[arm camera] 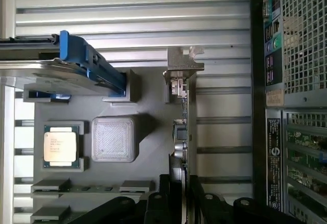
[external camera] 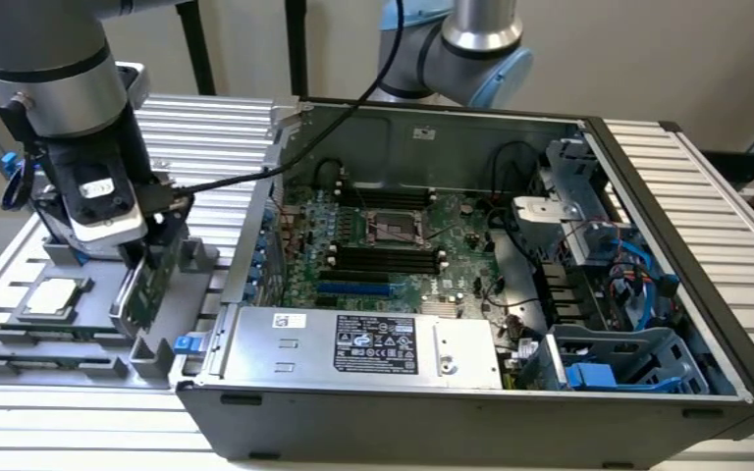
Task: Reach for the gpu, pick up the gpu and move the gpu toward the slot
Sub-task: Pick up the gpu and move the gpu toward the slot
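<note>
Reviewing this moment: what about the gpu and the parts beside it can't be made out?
- gpu: the wrist view sees it edge-on, faces hidden; the gripper covers its near end.
- Exterior view: the arm hides the gpu's upper part.
- hard drive: cut off by the wrist view's edge.
- chip: print too small to read.

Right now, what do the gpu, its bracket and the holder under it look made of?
gpu: green circuit board, likely fibreglass laminate, matte; green face carrying small parts.
bracket: bare sheet metal, probably steel; silvery sheen, folded tab.
holder: grey plastic, possibly 3D-printed; dull surface, fine ridged lines on its raised block.
</note>
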`<state>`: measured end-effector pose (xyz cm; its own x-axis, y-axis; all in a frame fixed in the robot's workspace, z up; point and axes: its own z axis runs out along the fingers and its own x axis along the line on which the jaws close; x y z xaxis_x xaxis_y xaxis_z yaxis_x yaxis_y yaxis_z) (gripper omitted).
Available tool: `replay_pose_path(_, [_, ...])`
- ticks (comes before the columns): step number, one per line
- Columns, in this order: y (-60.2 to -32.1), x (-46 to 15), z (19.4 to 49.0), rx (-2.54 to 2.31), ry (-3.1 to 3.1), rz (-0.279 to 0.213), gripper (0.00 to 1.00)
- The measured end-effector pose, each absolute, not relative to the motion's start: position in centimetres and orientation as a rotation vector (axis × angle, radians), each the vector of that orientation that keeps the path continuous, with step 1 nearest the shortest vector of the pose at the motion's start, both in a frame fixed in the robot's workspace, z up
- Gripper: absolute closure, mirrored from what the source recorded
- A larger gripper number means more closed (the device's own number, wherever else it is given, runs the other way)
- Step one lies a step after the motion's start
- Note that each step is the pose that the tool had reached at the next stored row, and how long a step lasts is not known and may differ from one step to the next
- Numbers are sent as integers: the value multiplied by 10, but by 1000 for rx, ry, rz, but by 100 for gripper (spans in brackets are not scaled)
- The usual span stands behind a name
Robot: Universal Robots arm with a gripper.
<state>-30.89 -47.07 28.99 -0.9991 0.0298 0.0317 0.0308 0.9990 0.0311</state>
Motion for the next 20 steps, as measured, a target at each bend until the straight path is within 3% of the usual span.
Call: replay_pose_path(20, [-471,-284,381,-43,-3102,-49,74])
